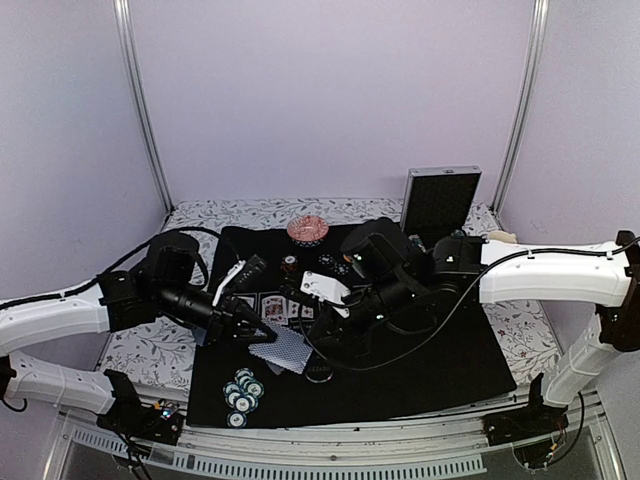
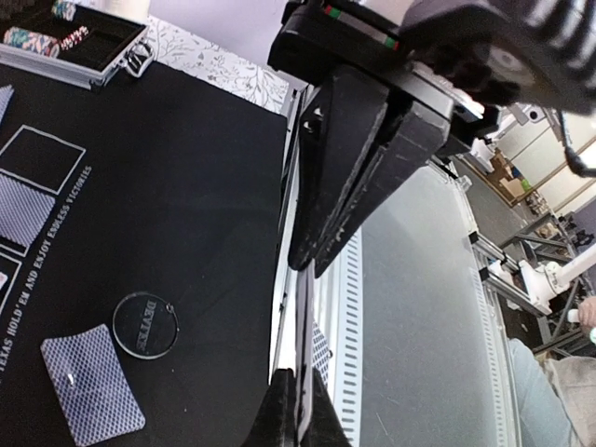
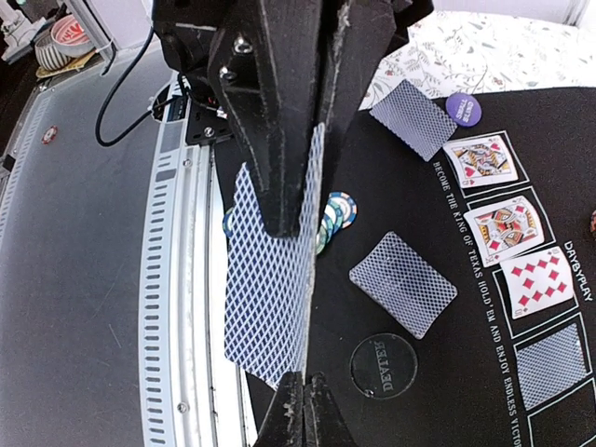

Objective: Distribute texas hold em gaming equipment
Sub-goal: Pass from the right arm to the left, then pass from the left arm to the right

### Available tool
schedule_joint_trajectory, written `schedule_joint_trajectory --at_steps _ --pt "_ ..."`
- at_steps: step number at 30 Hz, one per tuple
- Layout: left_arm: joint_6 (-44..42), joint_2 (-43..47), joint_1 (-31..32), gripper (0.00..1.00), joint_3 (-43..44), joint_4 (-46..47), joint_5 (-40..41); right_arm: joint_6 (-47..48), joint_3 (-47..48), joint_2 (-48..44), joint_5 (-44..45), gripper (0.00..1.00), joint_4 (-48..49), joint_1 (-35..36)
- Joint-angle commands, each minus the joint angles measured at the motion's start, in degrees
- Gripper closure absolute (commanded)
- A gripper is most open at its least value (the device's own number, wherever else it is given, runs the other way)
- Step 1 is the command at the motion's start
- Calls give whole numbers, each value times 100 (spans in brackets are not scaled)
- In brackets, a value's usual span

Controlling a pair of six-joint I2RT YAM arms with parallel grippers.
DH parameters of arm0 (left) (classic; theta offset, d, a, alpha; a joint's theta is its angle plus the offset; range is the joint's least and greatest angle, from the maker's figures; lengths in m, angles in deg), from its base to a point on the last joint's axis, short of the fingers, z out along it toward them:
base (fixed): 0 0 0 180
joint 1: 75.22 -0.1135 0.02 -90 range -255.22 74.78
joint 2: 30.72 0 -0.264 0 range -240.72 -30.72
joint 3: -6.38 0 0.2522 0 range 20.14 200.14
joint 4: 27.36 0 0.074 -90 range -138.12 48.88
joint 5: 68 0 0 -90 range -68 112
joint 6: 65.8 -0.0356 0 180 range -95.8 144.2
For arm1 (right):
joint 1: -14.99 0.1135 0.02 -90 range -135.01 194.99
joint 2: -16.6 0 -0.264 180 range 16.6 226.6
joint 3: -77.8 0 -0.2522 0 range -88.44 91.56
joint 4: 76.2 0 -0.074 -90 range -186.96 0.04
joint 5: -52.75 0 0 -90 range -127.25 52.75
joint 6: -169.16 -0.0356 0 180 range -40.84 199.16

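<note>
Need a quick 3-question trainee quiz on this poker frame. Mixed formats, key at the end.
1. Count: how many face-up cards lie on the black mat?
2. True or false: the right gripper has its jaws open and empty.
3. Multiple choice: the dark round button on the mat reads A) DEALER, B) BIG BLIND, C) ALL IN.

Key:
1) Three.
2) False. The jaws are shut on a blue-backed card, possibly several.
3) A.
</note>
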Motion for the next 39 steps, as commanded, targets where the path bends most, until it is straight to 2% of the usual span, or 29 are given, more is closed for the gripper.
schedule_joint_trajectory --at_steps 1,2,4,8,11,16,19,21,23,26,27,29,30,32,34,39 --pt "205 269 10 100 -130 407 74 -124 -289 -427 486 95 677 6" --pt "339 386 8 100 -183 632 185 -290 -396 -484 557 88 868 -23" --pt "730 638 9 100 -407 1235 389 -550 -760 -641 560 65 1392 -94" --pt "1348 1100 -4 100 -939 2261 827 -1192 -1680 -1035 221 46 3136 -133" --pt "1473 1273 -2 100 -1100 2542 914 -1597 -2018 -1047 66 42 3963 -152" --pt "1516 1363 -2 100 -1154 2570 919 -1902 -1979 -755 -83 42 4320 -153" --pt "1554 1367 4 100 -1210 2662 830 -2026 -1948 -590 -298 47 4511 -153" --pt "1543 1365 2 100 -1224 2690 775 -2100 -1901 -483 -396 54 4554 -148" --pt "1554 1365 -1 100 -1238 2770 669 -2125 -1831 -370 -463 65 4502 -152" --pt "1554 1342 -5 100 -1268 2956 329 -2126 -1795 -351 -678 90 4474 -189" --pt "1536 1324 -3 100 -1257 2987 159 -2109 -1804 -383 -744 96 4473 -198" --pt "1471 1297 -2 100 -1230 2970 -61 -2063 -1874 -480 -840 98 4463 -231" --pt "1438 1299 2 95 -1205 2947 -150 -2012 -1909 -533 -887 98 4461 -244" --pt "1337 1345 4 76 -1148 2853 -212 -1948 -1998 -650 -1040 98 4441 -284" --pt "1192 1435 -6 66 -1091 2703 -151 -1885 -2065 -774 -1182 98 4392 -299" --pt "904 1618 -61 65 -1021 2299 145 -1751 -2119 -1008 -1228 98 4102 -316"
